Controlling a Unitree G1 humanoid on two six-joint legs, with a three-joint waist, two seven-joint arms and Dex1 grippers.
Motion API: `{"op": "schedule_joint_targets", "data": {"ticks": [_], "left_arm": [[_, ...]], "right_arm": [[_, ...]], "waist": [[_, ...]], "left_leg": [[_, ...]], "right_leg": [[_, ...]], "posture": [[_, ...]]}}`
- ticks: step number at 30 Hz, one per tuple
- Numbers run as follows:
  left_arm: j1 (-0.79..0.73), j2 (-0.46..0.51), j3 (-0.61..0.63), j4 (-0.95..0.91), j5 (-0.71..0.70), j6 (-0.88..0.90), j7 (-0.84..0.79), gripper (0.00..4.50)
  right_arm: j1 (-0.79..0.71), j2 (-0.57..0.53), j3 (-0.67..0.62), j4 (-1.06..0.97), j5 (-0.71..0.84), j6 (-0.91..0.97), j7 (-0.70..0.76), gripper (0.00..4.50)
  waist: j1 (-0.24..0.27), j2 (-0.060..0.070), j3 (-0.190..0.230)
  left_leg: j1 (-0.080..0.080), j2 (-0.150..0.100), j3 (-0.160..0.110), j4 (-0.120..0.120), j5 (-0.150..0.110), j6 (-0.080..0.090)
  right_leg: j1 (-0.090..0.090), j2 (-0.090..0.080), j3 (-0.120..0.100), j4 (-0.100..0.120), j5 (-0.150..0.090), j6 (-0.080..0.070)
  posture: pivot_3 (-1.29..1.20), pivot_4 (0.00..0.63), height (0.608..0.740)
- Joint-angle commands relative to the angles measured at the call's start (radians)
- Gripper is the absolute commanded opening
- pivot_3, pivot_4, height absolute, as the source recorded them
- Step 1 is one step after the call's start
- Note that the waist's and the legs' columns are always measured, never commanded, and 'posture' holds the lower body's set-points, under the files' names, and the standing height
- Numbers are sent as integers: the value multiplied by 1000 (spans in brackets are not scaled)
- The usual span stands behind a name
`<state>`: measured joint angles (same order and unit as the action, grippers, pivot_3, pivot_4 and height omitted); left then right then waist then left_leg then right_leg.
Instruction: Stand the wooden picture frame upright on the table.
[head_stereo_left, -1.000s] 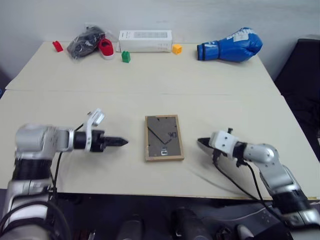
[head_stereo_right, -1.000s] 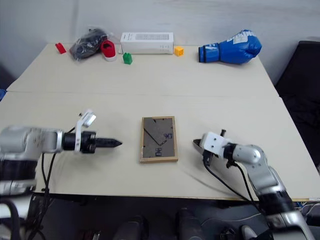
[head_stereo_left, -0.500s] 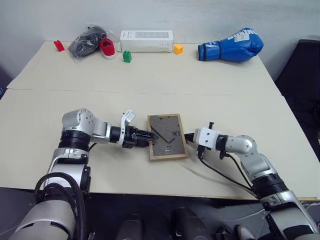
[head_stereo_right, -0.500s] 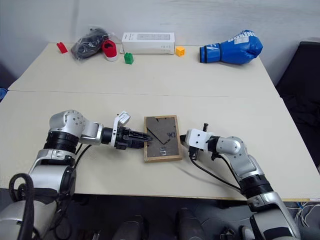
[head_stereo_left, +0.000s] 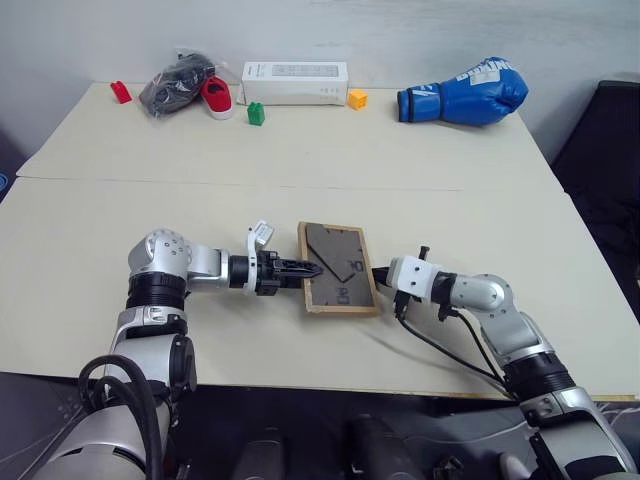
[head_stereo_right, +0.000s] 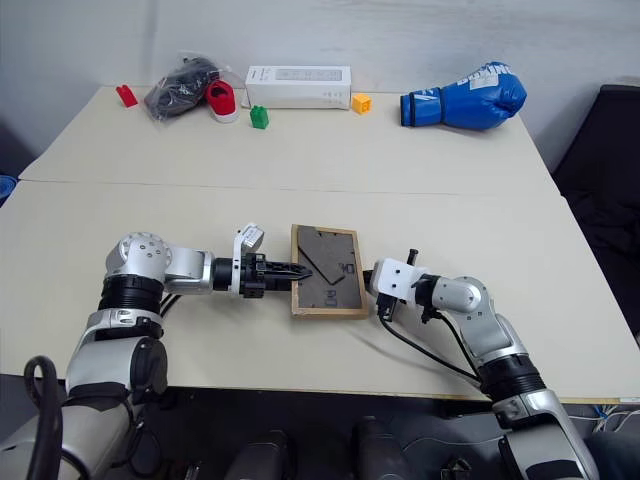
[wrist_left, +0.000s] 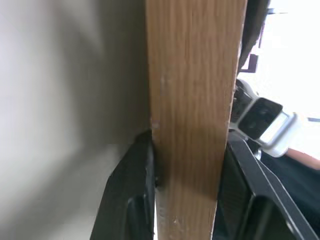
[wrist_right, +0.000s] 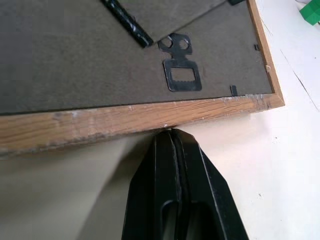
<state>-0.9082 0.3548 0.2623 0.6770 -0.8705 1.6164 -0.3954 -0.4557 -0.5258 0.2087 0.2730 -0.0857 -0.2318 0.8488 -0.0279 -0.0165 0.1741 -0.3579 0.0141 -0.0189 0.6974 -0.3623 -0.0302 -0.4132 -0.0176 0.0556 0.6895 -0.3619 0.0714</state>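
Fingers of our left gripper (head_stereo_right: 296, 271) clasp the left wooden edge of the picture frame (head_stereo_right: 327, 284), which is held raised off the cream table (head_stereo_right: 420, 150) near its front edge, grey fibrous back panel up, not yet stood upright; our right gripper (head_stereo_right: 369, 279), clenched on nothing, braces its right edge.

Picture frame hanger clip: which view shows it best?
Right wrist view: the metal sawtooth hanger sits clear on the wooden picture frame's dark back. The eye views show it as a speck; the left wrist view shows the frame's wood edge.
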Motion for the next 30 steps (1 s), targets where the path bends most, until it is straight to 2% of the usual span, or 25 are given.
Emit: {"op": "schedule_joint_targets", "data": {"ticks": [1,4,7,11,12,15,19,23,27,30], "left_arm": [[8,-16,40,-19,-83,-2,50,1246],[-12,51,44,46,-219,-2,60,1246],[-65,176,-91,199,-428,-2,59,1246],[-93,283,-256,227,-693,-2,71,1246],[-84,324,-346,181,-770,-2,62,1246],[-69,383,-479,120,-932,-2,85,1246],[-66,445,-616,74,-1083,-2,122,1246],[-62,469,-666,36,-1102,-2,103,1246],[-29,488,-629,-26,-1102,-2,189,1246],[11,486,-579,-48,-1100,-25,228,1246]], "right_arm": [[30,-11,-14,-68,40,-41,16,0],[85,-49,-105,-118,131,-58,28,0],[152,-136,-168,-135,188,-244,96,485],[157,-180,-166,-112,156,-474,103,1782],[136,-173,-163,-91,118,-547,76,2079],[57,-113,-134,-38,4,-652,-13,3024],[-53,-52,-126,60,-166,-724,-167,3024],[-120,-52,-86,163,-204,-774,-222,3024],[-73,-98,-63,166,-16,-696,-115,3024],[-53,-174,-109,169,130,-618,-25,3024]], "waist": [[1,0,0],[-1,0,0],[-3,0,1],[-10,0,1],[-10,0,1],[-17,-1,1],[-20,-1,1],[-22,0,1],[-26,0,1],[-26,0,1]], "left_leg": [[0,0,0,0,0,0],[0,0,0,0,0,0],[-1,0,0,0,0,0],[0,0,0,-1,0,-1],[0,1,0,-1,0,-1],[0,0,0,0,0,-1],[0,0,-1,0,0,-1],[0,0,-1,1,0,-1],[0,0,-2,2,0,-1],[0,0,-2,1,0,-1]], "right_leg": [[0,0,0,0,0,0],[0,0,0,0,0,0],[-1,0,0,0,0,0],[-1,1,0,0,0,0],[-1,1,0,0,0,0],[-1,1,1,0,0,0],[-2,1,1,2,0,0],[-3,1,1,2,0,0],[-3,1,1,1,0,0],[-2,0,1,1,0,0]], "posture": [[0,150,740],[0,150,740],[0,150,740],[0,150,740],[0,150,740],[0,150,740],[0,150,740],[0,150,740],[0,150,740],[0,150,740]]}}
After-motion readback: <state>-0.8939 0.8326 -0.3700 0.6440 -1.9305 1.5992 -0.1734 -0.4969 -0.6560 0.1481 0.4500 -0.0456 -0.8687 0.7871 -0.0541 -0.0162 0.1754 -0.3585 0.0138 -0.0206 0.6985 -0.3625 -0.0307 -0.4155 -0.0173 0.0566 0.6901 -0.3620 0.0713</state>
